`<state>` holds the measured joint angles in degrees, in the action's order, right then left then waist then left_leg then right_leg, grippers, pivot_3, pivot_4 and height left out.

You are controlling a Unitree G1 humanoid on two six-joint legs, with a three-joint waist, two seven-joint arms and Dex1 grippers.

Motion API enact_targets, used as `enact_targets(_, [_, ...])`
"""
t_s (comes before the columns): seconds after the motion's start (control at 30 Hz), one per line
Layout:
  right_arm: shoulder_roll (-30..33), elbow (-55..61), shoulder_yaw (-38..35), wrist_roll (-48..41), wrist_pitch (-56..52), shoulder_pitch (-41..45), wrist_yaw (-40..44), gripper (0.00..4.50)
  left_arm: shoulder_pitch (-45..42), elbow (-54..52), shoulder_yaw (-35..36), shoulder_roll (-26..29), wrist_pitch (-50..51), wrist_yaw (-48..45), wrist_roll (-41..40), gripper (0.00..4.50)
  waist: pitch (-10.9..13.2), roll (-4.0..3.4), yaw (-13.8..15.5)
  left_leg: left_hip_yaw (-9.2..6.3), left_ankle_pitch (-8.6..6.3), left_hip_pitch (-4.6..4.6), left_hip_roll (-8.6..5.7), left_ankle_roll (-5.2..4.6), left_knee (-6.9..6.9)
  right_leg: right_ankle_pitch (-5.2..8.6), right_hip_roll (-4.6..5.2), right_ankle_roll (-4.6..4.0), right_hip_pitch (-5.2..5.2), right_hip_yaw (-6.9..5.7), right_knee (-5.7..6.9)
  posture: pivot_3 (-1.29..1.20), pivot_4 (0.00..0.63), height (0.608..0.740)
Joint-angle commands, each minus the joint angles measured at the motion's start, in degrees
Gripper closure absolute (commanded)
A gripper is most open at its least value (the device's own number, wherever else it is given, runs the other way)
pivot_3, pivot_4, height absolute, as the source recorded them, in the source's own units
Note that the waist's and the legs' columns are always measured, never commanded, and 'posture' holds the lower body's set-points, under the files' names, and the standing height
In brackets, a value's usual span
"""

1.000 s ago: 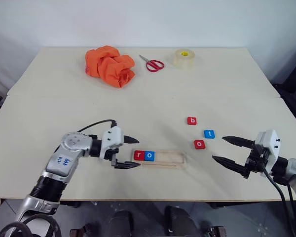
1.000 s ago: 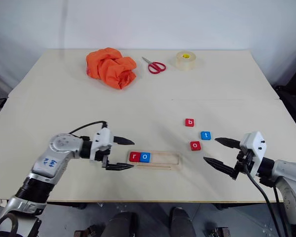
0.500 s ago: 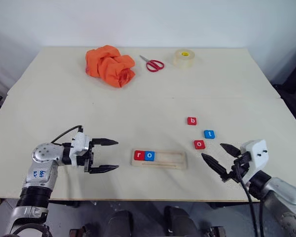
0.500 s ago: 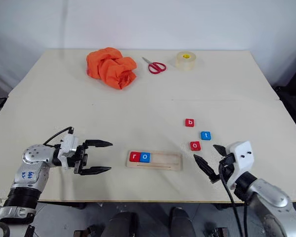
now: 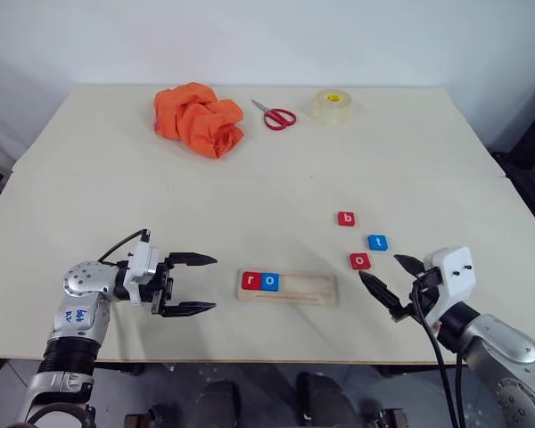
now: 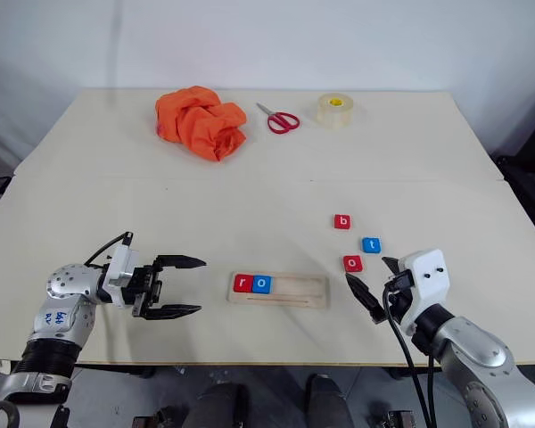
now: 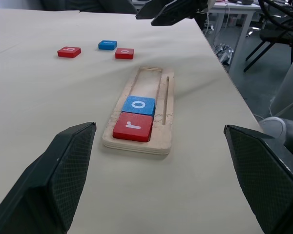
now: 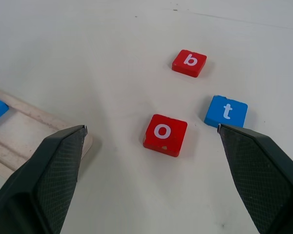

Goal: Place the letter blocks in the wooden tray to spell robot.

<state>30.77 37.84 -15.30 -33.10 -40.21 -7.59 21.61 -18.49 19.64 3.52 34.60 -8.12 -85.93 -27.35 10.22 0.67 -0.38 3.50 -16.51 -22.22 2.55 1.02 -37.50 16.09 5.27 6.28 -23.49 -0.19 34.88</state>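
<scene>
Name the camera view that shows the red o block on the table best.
The right wrist view: the red o block lies near and centred, its letter plain. Both eye views show it small, beside the wooden tray. The left wrist view shows it far off.

Head views look down over the table [image 5: 267,169]; both wrist views look low and close across it.
</scene>
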Motion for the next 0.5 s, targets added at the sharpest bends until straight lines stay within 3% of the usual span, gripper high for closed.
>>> enact_targets(0.03, [0.43,-1.13,1.59,0.11,-2.04,6.69,-1.8,0.0,0.59,-2.68,0.77,0.22,0.36,-0.85,-1.3,0.04,0.0,0.0,-0.27,0.0,0.0,0.01,0.02,0.0,-0.01,0.0,-0.02,-0.01,0.0,0.01,0.01,0.0,0.15,0.74])
enact_targets(0.27, [-3.33,-14.92,10.22,6.84,-4.08,24.28,-6.7,0.0,1.57,-5.44,0.59,-1.49,0.74,1.35,-1.39,0.04,0.0,0.0,-0.4,-0.01,0.01,-0.01,0.08,-0.01,0.06,0.0,-0.08,-0.01,-0.11,-0.01,0.09,0.0,0.15,0.74])
enact_targets(0.5, [-10.15,-28.59,15.42,13.6,-0.42,33.03,-8.93,0.0,3.87,-8.52,1.21,-1.78,1.25,3.05,-1.5,0.04,0.0,0.0,-0.8,0.03,0.01,-0.1,0.1,-0.01,0.19,0.02,-0.11,-0.04,-0.24,0.0,0.1,0.0,0.15,0.74])
